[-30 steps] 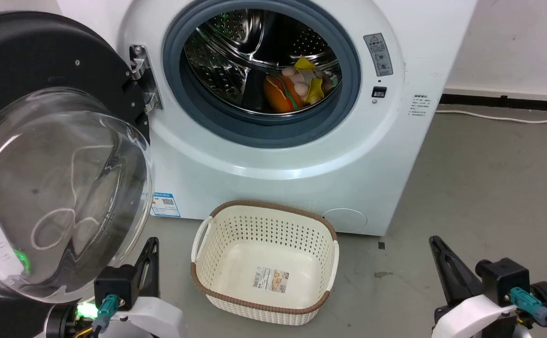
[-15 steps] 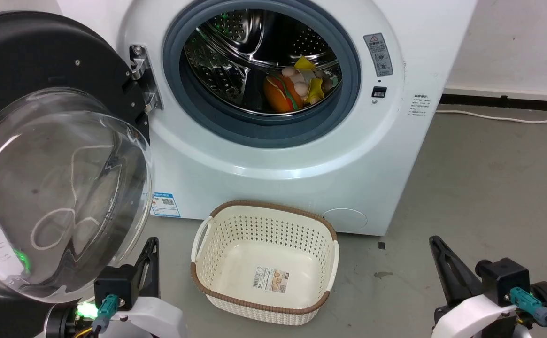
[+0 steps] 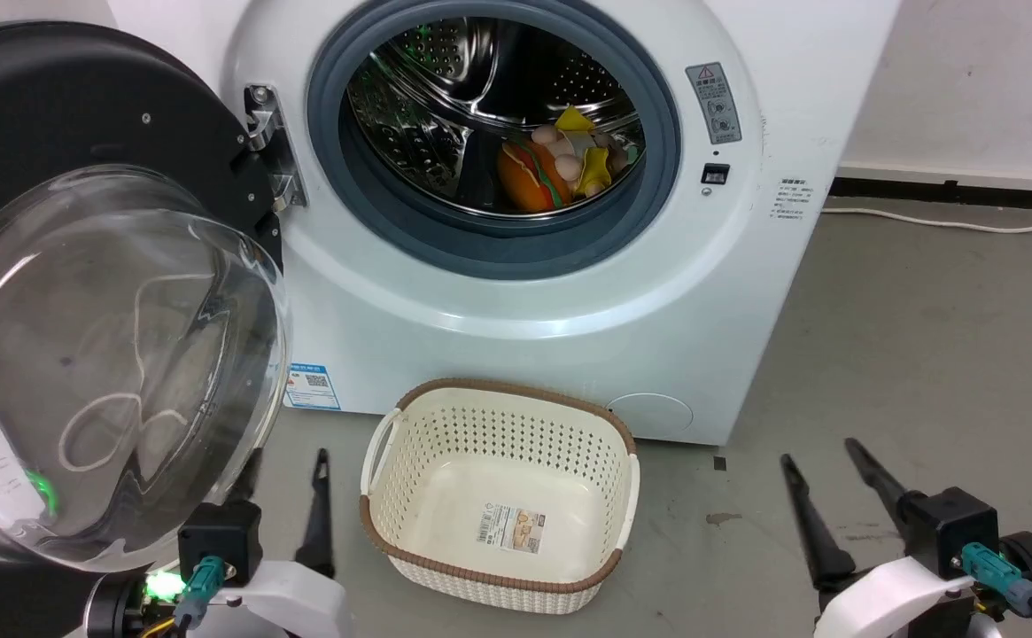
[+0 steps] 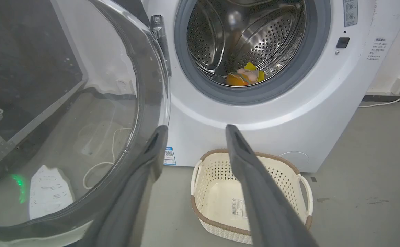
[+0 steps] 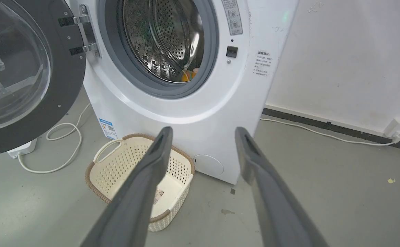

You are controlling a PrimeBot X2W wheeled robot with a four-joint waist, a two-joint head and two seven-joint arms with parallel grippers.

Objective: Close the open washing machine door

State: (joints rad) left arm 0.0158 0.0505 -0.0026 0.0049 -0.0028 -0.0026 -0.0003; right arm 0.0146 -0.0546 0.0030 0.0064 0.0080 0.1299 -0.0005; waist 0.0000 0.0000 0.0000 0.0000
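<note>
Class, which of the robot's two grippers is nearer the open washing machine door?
The left gripper: it sits right beside the washing machine door, while the right gripper lies beyond the basket.

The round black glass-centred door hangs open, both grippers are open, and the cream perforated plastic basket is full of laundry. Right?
No: in the head view the cream perforated plastic basket holds only a label. The round black door, left gripper and right gripper are open.
</note>
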